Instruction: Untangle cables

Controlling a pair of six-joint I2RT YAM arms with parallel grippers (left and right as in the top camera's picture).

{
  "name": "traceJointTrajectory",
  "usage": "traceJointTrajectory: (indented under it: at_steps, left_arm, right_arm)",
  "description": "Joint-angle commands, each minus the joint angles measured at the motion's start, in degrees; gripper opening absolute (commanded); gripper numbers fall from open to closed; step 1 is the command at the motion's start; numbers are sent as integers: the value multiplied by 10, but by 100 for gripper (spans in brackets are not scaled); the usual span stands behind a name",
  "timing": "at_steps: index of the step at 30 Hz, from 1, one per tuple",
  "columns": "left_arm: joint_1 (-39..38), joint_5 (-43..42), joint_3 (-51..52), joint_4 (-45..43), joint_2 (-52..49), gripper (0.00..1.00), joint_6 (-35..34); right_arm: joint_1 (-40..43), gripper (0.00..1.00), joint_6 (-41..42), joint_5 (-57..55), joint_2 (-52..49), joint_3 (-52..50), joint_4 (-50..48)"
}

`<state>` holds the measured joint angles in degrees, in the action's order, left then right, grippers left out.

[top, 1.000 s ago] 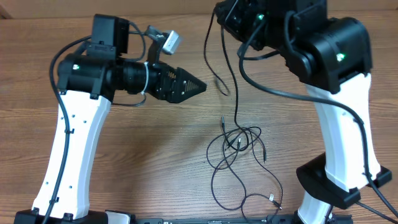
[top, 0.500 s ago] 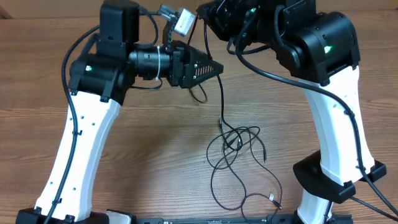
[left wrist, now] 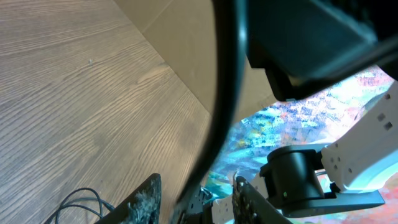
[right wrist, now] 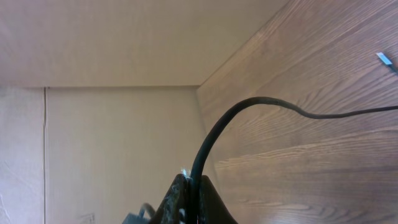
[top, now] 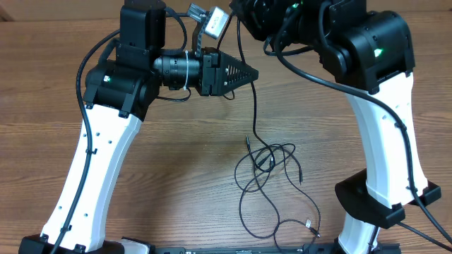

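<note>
Thin black cables lie in a loose tangle (top: 267,161) on the wooden table, with small plug ends (top: 309,226) trailing toward the front. One cable (top: 254,99) rises taut from the tangle to the back, where my right gripper (right wrist: 189,182) is shut on it. That cable (right wrist: 249,104) arcs out of the jaws to the right. My left gripper (top: 248,73) points right at the raised strand. In the left wrist view the strand (left wrist: 214,118) runs blurred between the two fingers (left wrist: 146,200), which still stand apart on either side of it.
The right arm's black body (top: 353,42) crowds the back right, close to the left gripper. A cardboard wall (right wrist: 112,143) borders the table's far edge. Bare wood (top: 162,162) lies left of the tangle.
My left gripper has swung up and to the right until it straddles the raised cable, its jaws narrowing. The right arm has shifted slightly left, still gripping, and the cable is pulled straighter.
</note>
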<state>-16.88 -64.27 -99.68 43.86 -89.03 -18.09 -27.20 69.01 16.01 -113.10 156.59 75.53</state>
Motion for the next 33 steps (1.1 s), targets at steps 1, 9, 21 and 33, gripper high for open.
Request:
traceJointTrajectory:
  at_steps: [1, 9, 21, 33]
  left_arm:
    - [1, 3, -8, -3, 3, 36, -4]
    - [1, 2, -8, -7, 3, 31, -4]
    - [1, 8, -8, -16, 3, 4, -43]
    - [1, 92, -151, -63, 14, 4, -195]
  right_arm:
    - [5, 4, 2, -9, 5, 10, -4]
    - [5, 4, 2, -2, 5, 10, -4]
    - [5, 4, -3, 3, 5, 10, 8]
    - [128, 100, -136, -393, 5, 10, 215]
